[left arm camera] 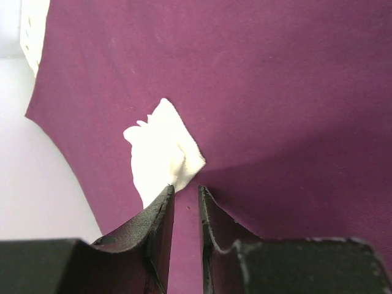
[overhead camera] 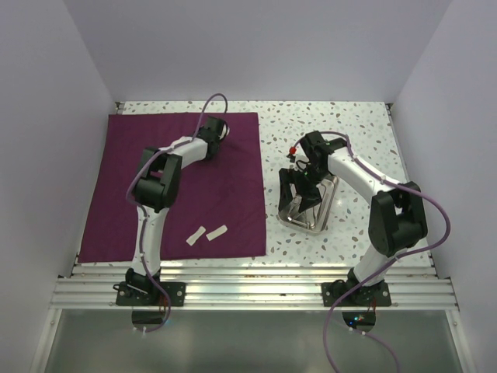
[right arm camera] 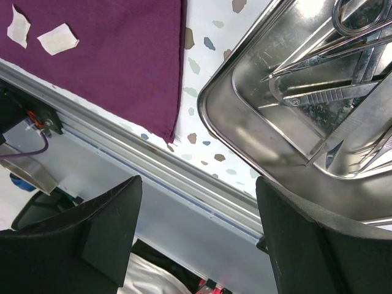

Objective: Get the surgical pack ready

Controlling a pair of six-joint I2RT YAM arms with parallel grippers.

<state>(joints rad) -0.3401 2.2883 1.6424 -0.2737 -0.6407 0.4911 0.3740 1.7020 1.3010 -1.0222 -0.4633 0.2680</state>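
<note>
Nearest, by the near edge of the cloth (overhead camera: 116, 202), a pad (overhead camera: 195, 235) and a second pad (overhead camera: 217, 231) lie side by side, each slanted near-left to far-right and apparently waiting to be picked up. The cloth is spread flat on the left of the counter (overhead camera: 349, 132), its sides roughly square to the counter's edge, likely so the pack can be built and wrapped on it.

To its right, apart from the cloth, sits the tray (overhead camera: 320, 223). Its long axis runs near-to-far, leaning a little right at the far end, and instruments (right arm camera: 318, 92) lie in it. The right tool (right arm camera: 196, 233) hangs over the tray's near-left part, jaws wide and holding nothing — placed, I judge, to take the tray by its rim.

Farthest, the left tool (left arm camera: 185, 188) is low over the cloth's far part, jaws narrowly apart with nothing between them — a third pad (left arm camera: 160, 150) lies on the cloth right at the tips.
</note>
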